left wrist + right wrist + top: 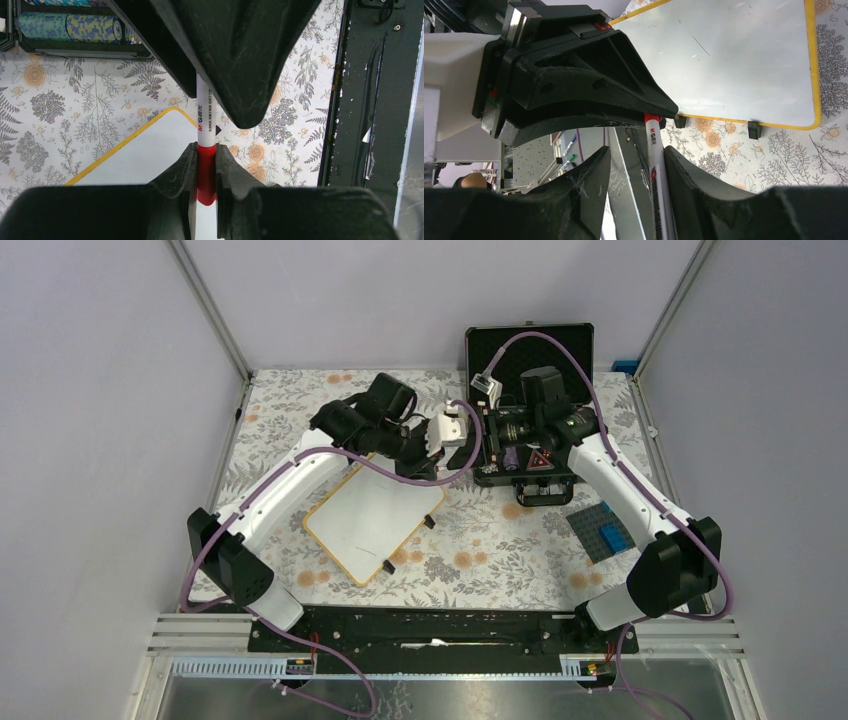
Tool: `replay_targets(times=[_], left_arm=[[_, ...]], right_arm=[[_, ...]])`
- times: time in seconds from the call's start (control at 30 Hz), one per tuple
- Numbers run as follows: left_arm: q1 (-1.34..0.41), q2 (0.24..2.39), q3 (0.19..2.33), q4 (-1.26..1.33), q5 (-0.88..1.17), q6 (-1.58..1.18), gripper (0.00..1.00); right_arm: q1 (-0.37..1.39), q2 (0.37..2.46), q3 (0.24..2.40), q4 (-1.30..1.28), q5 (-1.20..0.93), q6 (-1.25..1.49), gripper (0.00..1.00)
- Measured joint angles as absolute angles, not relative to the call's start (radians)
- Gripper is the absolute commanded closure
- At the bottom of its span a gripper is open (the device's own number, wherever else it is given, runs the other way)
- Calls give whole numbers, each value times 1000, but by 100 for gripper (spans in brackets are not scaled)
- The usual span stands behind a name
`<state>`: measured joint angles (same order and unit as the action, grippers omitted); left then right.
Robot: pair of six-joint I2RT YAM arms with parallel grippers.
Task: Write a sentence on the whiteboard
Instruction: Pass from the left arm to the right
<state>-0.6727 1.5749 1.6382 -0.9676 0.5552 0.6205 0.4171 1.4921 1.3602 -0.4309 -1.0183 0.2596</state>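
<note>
The whiteboard (pixel 372 520) lies tilted on the floral cloth, white with a yellow rim and small black feet. It also shows in the left wrist view (pixel 145 155) and the right wrist view (pixel 734 65). Its face has a short thin dark stroke on it; no sentence shows. A white marker (pixel 204 112) with a red cap hangs in the air between both grippers, above the board's far corner. My left gripper (pixel 206 162) is shut on the red cap. My right gripper (pixel 636 162) is open around the white barrel (pixel 655 150), which rests against one finger (pixel 689 175).
An open black case (pixel 530 350) stands at the back right, with rolls of chips (pixel 70 27) in it. A dark grey-blue block plate (pixel 600 530) with blue bricks lies on the right. A black rail (pixel 430 625) runs along the near edge.
</note>
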Motion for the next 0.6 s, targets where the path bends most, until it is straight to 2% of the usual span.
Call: replay_targets(times=[0.37,0.5,0.6], left_arm=[[-668,1573,1639,-967,558,620,100],[-665,1572,1640,-968,561,624,100],[-658,1572,1642,-968,559,625,100]], right_arm=[[417,1493,1360,-421,-1014,265,56],[417,1493,1360,-421,-1014,266,46],[416,1493,1360,-423,-1020,266,45]])
